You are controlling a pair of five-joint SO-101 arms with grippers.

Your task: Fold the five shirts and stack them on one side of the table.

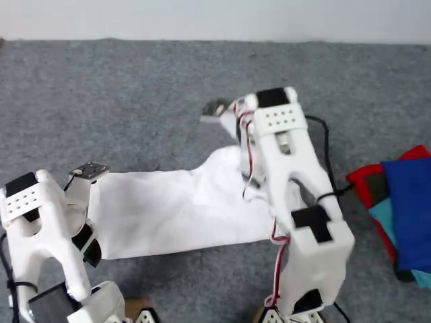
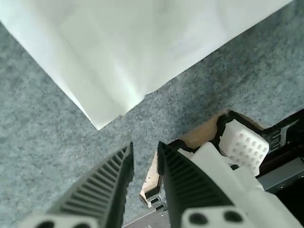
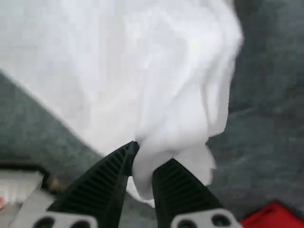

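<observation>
Right fingers (image 3: pixel 107 178) clamped on bunched edge of white shirt (image 1: pixel 168 208). Left fingers (image 2: pixel 111 178) narrow gap, empty, just off shirt's corner. Folded stack (image 1: pixel 401 202) well apart from shirt, right arm's side.

Soft, fairly bright room light is falling evenly from above. The white shirt (image 1: pixel 168 208) is bright at the centre of the high view, its folds still reading, and they are showing in both wrist views too. The arms are casting only faint, soft-edged shadows on the grey table cover (image 1: pixel 135 87).
</observation>
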